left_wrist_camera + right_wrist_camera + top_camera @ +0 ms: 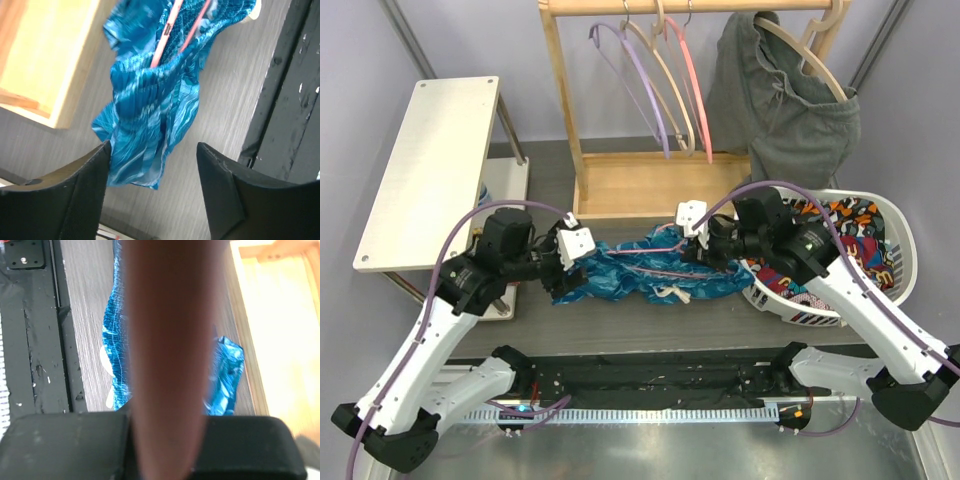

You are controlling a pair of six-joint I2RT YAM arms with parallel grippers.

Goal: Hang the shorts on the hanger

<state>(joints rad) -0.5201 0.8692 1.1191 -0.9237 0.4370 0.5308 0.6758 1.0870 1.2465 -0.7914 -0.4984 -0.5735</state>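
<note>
Legend, all three views: we find no text, label, brand name, number or sign that can be read. In the left wrist view, a small dark mark [165,31] sits on the wire of the hanger [159,50]. It is too small and blurred for us to tell whether it is lettering.

shorts [620,272]: blue, teal leaf print (drawstring [672,293] white) | hanger [160,46]: pink | table [720,322]: grey
</note>
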